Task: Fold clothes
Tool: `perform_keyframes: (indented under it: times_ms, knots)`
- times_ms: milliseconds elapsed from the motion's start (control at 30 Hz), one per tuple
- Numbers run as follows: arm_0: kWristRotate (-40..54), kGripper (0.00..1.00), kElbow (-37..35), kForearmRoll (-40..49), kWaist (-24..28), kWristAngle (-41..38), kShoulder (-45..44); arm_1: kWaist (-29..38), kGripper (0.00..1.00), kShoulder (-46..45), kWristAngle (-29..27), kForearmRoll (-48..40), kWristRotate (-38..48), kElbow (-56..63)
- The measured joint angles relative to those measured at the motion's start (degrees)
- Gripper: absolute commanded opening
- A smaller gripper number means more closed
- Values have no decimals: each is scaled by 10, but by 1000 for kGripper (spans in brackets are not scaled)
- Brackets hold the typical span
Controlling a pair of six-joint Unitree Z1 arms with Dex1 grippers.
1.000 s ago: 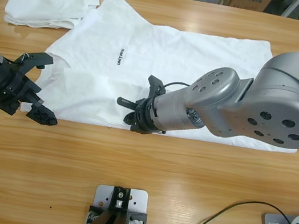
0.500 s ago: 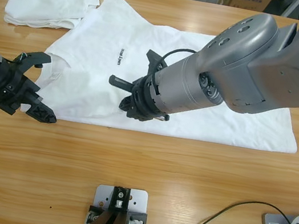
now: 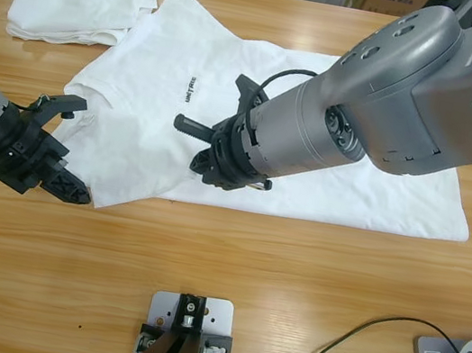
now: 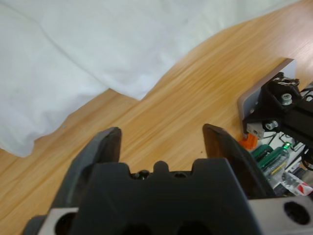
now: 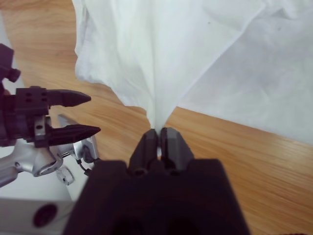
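The lettered T-shirt [image 3: 259, 98] lies spread across the far half of the wooden table [image 3: 228, 276], its long axis running from the neck end at the left to the hem at the right, with the folded white bundle [image 3: 74, 6] touching its shoulder at the far left corner. The right gripper [image 3: 212, 159] hangs over the shirt's near edge around the middle of the table, jaws pressed together on a pinch of the white cloth, which rises from them in a taut fan in the right wrist view [image 5: 159, 142]. So the shirt's body lies beyond and to both sides of that gripper, and a fold would likely carry the pinched near edge toward the table's far edge. The left gripper [image 3: 57, 145] sits near the table's left edge, jaws spread and empty, with the shirt's near-left corner [image 4: 17, 144] just beside and ahead of it; it is the nearer arm to that sleeve end. Judged from this, the left side is not yet gripped, so lifting now may drag the cloth askew.
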Motion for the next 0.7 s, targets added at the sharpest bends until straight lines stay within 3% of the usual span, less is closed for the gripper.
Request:
perform_keyframes:
  times_ms: [100,333,500,533,633,700]
  knots:
    - [0,674,0,0,0,-1,0,0,1000,4,-1,9,-2,-2]
    - [0,724,0,-4,0,-4,0,1,1000,6,-89,229,-7,-64]
    - [0,644,0,-4,0,-4,1,1,1000,6,-122,265,-66,-87]
    - [0,675,0,-4,0,-4,1,1,1000,6,-127,273,-86,-91]
    - [-5,953,-3,-4,0,-2,-1,-1,1000,5,-160,314,-133,-93]
    - [-28,1000,-4,-6,4,8,-6,-12,1000,-3,-185,340,-145,-88]
